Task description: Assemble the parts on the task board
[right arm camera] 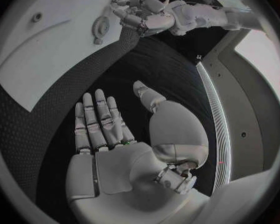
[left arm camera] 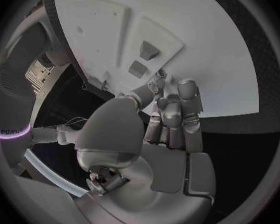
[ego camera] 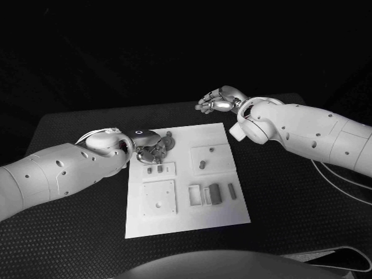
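A black table with a fine woven-looking texture took up the middle of the head view, its far corners rounded and its surface dark against a black background. A thin pale cable ran across the table's right side, curving down toward the near edge. The same textured tabletop showed in the right wrist view.
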